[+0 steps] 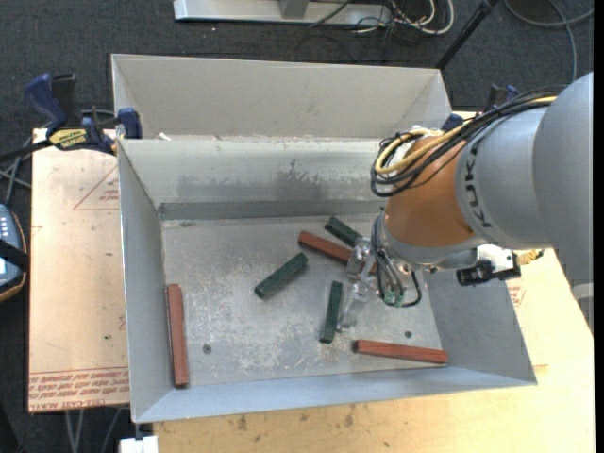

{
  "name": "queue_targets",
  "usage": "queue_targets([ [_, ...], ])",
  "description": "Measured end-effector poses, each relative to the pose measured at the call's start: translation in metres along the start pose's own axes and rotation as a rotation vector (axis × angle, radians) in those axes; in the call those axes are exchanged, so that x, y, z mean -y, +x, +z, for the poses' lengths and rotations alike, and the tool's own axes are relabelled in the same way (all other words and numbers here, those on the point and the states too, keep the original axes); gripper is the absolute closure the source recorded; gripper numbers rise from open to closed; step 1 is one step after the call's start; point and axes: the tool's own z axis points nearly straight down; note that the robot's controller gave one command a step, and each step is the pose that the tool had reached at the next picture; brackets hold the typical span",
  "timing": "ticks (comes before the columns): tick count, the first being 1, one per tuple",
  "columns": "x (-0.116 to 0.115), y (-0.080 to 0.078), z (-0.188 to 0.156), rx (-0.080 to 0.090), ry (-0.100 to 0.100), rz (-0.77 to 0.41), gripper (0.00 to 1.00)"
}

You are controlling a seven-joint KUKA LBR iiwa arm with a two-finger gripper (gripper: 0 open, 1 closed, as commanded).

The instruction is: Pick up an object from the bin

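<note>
In the camera view the arm (528, 168) comes in over the right wall of the grey bin (140, 253), and its orange cover (425, 220) hangs above the right half of the floor. Below the cover the gripper (353, 295) is low over the floor, a little right of the middle. Whether it is spread or pressed together cannot be told from this angle. Just to its left lies a short green bar (331, 312), dark and slim, pointing roughly from the back wall toward the front wall. The gripper seems to touch the bar's right side, though the overlap makes that uncertain, and nothing can be seen held in it. A slanted green bar (281, 276) lies near the floor's middle, apart from the gripper on its left. Toward the back wall a red-brown stick (323, 246) lies aslant, and close behind it is a small green block (342, 229), partly covered by the arm. A long red-brown strip (399, 351) lies flat along the front edge near the front right corner, just past the short green bar's near end. Another red-brown slat (176, 336) lies along the left edge toward the front left corner, well apart from everything else.
</note>
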Motion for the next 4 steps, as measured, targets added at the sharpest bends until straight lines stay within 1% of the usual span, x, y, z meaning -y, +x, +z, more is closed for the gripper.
queue_targets([
  [1, -0.013, -0.041, -0.003, -0.005, -0.002, -0.066, 0.0],
  [2, -0.024, -0.093, -0.007, 0.006, -0.003, -0.085, 0.0],
  [3, -0.027, -0.094, -0.006, 0.008, -0.004, -0.073, 0.0],
  [4, -0.028, -0.089, -0.044, -0.004, -0.001, -0.142, 0.0],
])
